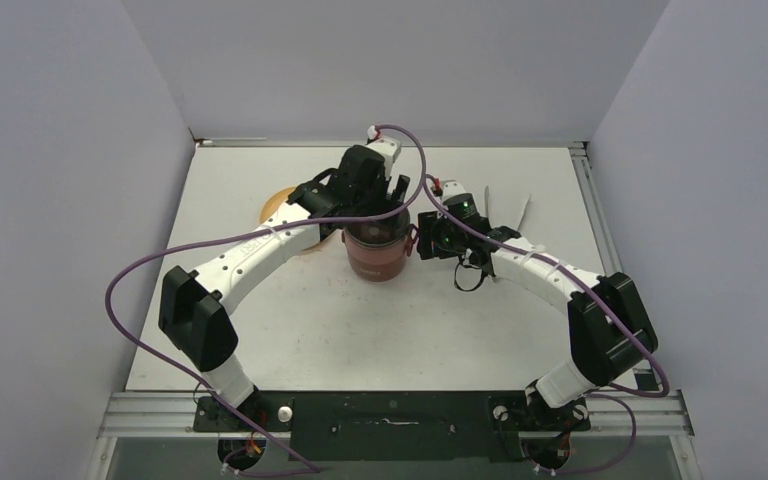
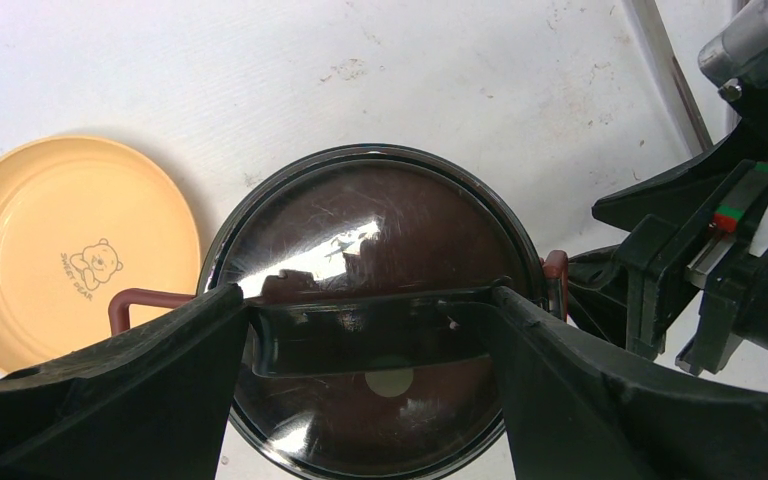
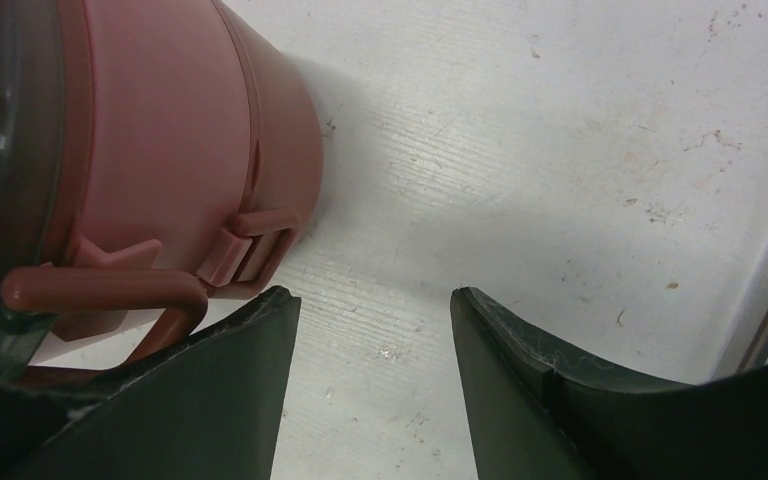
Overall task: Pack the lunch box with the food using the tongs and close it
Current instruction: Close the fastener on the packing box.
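The lunch box (image 1: 377, 255) stands stacked in the middle of the table, maroon (image 3: 160, 130), with its dark translucent top lid (image 2: 360, 225) on it. My left gripper (image 2: 370, 300) hangs over it from above, in the overhead view (image 1: 380, 205). Its fingers (image 2: 160, 360) press on both ends of the lid's handle bar (image 2: 370, 335). My right gripper (image 3: 375, 300) is open at the box's right side near the table, in the overhead view (image 1: 422, 237). Its left finger lies just below the side handle (image 3: 110, 290) and a clasp (image 3: 250, 250). The tongs (image 1: 524, 213) lie at the back right. No food shows.
A shallow yellow-orange plate (image 2: 60, 250) with a bear print lies left of the box, partly under my left arm in the overhead view (image 1: 278, 205). The two arms nearly meet at the box. White walls close the table on three sides.
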Controlling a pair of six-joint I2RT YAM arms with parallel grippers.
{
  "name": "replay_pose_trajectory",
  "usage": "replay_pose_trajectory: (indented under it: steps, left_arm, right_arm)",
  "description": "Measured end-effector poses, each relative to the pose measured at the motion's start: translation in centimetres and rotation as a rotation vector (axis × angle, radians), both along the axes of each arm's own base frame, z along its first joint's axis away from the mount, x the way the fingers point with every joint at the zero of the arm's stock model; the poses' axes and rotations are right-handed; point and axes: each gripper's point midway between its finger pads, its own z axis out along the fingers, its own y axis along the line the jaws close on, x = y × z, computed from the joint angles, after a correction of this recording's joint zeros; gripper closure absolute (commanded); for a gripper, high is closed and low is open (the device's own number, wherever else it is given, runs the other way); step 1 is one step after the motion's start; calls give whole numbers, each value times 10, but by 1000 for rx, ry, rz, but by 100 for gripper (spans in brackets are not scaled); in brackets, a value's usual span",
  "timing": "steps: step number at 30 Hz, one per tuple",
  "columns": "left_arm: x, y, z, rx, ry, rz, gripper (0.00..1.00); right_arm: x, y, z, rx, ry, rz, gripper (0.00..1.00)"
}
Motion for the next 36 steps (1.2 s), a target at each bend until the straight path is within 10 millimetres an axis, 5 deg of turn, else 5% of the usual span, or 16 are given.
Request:
replay_pose_trajectory:
  steps: [11, 23, 36]
  left_arm:
    - [3, 3, 0, 8, -9, 18, 13]
    - [4, 4, 2, -16, 8, 17, 6]
    - [-4, 19, 15, -106, 37, 4, 3]
  right_arm:
    - [9, -7, 8, 9, -27, -30, 35]
    - [-7, -15, 99, 48, -286, 72, 32]
    - [-29, 16, 86, -23, -303, 247, 34]
